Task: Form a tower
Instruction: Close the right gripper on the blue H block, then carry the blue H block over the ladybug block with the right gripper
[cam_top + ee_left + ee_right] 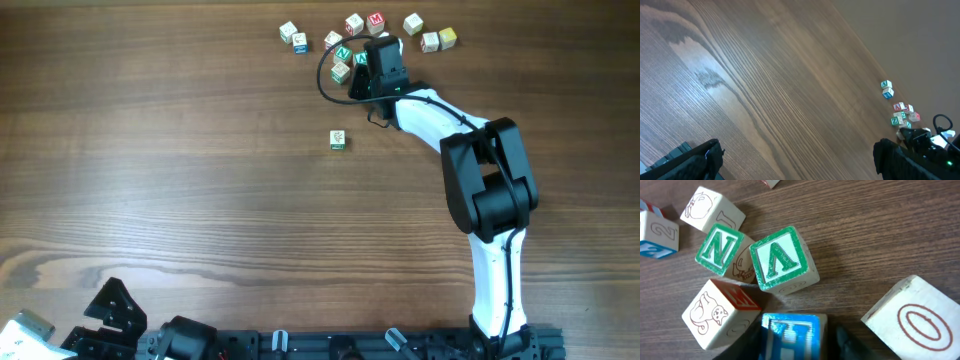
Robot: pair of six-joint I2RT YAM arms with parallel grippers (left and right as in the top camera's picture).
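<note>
So the brown wooden table (pixel 150 200) has a scatter of small pale wooden letter cubes (pixel 352 24) up at its far edge, a bit right of centre. A single pale wooden alphabet cube stands alone nearer the middle, well apart from them.

Up close in the right wrist view, the wooden cube with a green V (pixel 782 260) sits right up against the wooden cube with a green N (pixel 717 250) on its left. Below those, the wooden cube with a cat drawing (pixel 720 312) is just beside the wooden cube with a blue letter (pixel 790 332), which sits between the fingers of the right gripper (pixel 799 347). The wooden cube with a red O (pixel 912 317) lies off to the right.
</note>
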